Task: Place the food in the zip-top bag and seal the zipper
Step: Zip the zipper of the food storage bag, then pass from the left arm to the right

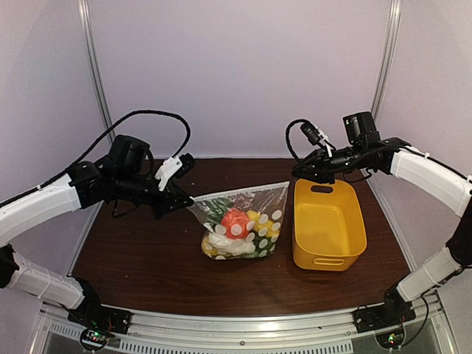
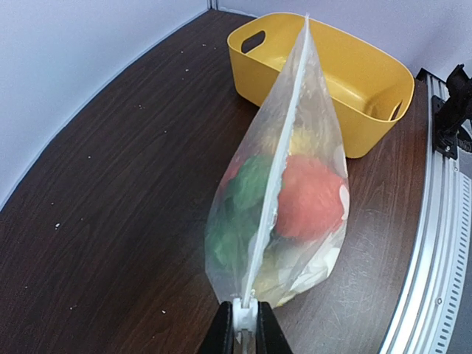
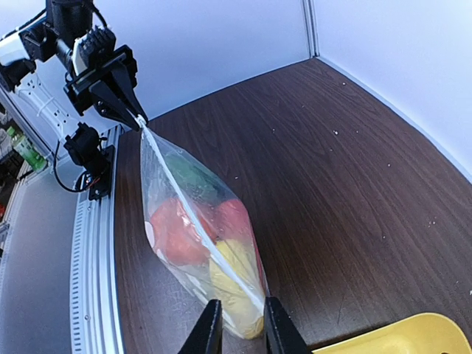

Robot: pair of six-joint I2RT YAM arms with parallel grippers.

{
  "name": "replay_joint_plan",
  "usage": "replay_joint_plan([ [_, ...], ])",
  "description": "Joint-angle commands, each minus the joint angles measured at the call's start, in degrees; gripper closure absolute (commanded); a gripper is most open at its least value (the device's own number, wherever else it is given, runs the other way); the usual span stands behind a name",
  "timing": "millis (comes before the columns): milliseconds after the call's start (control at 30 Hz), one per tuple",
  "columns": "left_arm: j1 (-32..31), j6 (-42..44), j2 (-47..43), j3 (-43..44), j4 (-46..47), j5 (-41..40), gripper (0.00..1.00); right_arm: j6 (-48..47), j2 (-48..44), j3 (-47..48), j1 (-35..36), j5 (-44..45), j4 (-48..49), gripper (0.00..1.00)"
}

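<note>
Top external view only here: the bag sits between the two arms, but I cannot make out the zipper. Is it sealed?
Observer: In the left wrist view the zipper runs as one closed line along the zip-top bag, with no gap showing.
Operator: Is the right claw gripping it?
Observer: The right wrist view shows the right claw standing open, with the bag's corner just beyond its tips.
Operator: And the left?
Observer: The left claw is pinched shut on the white end of the bag's zipper.
</note>
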Motion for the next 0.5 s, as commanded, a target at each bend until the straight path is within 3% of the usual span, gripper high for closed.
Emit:
replay_joint_plan([
  [0,0.8,-1.0,1.3,2.4,3.4,-0.9,1.0,1.8,3.3,2.7,-0.8,-1.7,-0.4,0.66],
  [200,0.8,-0.9,12.3,13.3,7.5,-1.3,1.0,-1.0,9.6,13.1,-2.4,-3.7,-8.7,0.55],
  [467,4.9,0.8,23.3,28.0,9.3,0.5,1.0,-0.2,10.6,16.6,-8.8,-3.1,-7.4,0.53],
])
